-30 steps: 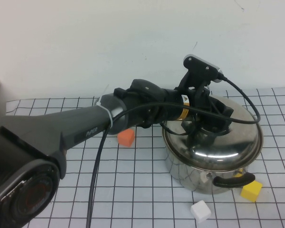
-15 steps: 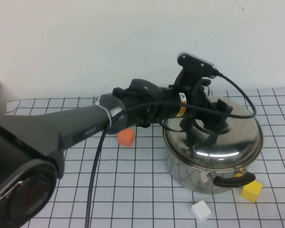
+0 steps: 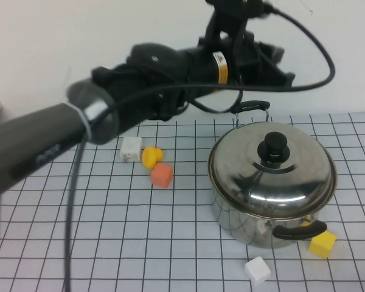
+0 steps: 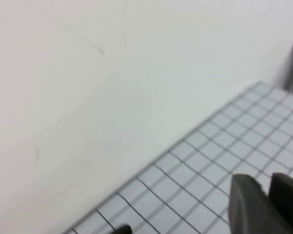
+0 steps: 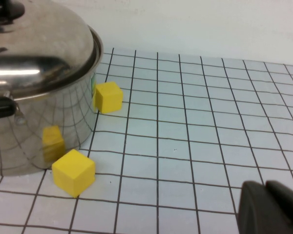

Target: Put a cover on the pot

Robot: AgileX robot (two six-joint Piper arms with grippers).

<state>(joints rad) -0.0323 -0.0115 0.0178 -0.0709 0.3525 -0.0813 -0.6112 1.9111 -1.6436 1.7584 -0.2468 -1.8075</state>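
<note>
The steel pot (image 3: 249, 216) with black side handles stands right of centre on the grid mat. The domed steel lid (image 3: 298, 176) with its black knob (image 3: 274, 146) rests on it and covers it. My left gripper (image 3: 271, 64) is raised above the pot, clear of the knob, with a narrow gap between its fingers and nothing in them. In the left wrist view it (image 4: 267, 195) faces the wall and the mat. My right gripper (image 5: 271, 204) is shut and empty, low over the mat to the right of the pot (image 5: 44, 131) and lid (image 5: 39, 44).
A yellow block (image 3: 322, 243) and a white block (image 3: 257, 269) lie in front of the pot. An orange block (image 3: 162, 175), a yellow piece (image 3: 149, 157) and a white block (image 3: 131, 148) lie to its left. The right wrist view shows two yellow blocks (image 5: 73, 171) (image 5: 108, 96) by the pot.
My left gripper was down on the lid's knob. It has let go and lifted up, leaving the lid on the pot and uncovering the blocks to the left.
</note>
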